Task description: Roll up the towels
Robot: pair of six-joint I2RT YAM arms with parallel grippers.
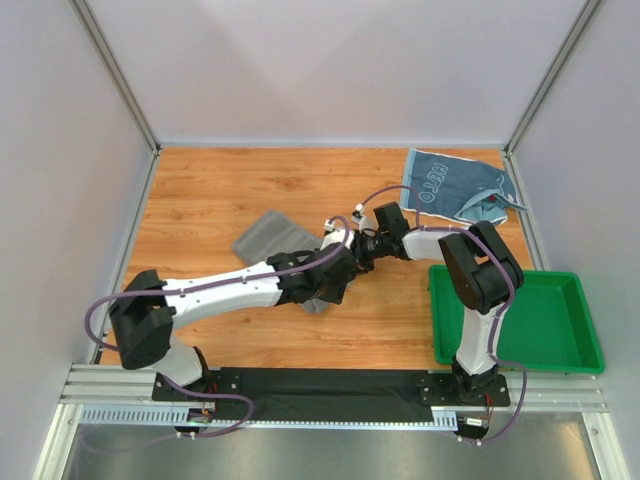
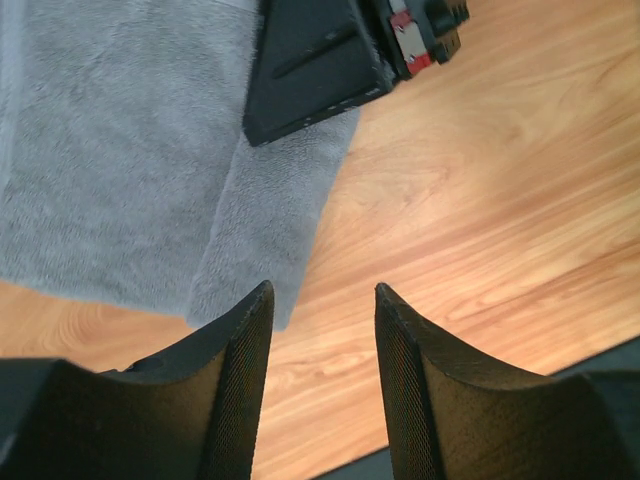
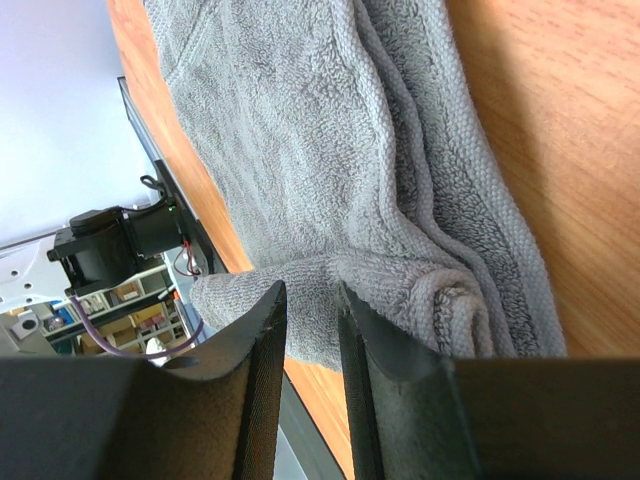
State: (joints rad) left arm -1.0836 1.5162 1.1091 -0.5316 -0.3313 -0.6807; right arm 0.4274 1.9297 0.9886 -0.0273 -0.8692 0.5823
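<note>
A grey towel (image 1: 268, 238) lies on the wooden table, partly hidden under my left arm. In the right wrist view, the grey towel (image 3: 320, 130) is folded in thick layers and one rolled edge runs up to my fingers. My right gripper (image 3: 310, 290) stands nearly closed and pinches a fold of it at the tips; in the top view it (image 1: 347, 247) is at the towel's right edge. My left gripper (image 2: 323, 288) is open and empty over bare wood, just right of the towel's edge (image 2: 120, 160); it also shows in the top view (image 1: 335, 280). A light blue towel (image 1: 455, 185) with white lettering lies mostly flat at the back right, with one corner bunched.
A green plastic tray (image 1: 560, 345) sits at the front right next to the right arm's base. White walls stand close round the table. The two arms cross close together at the table's middle. The right gripper's black finger (image 2: 310, 60) shows at the top of the left wrist view.
</note>
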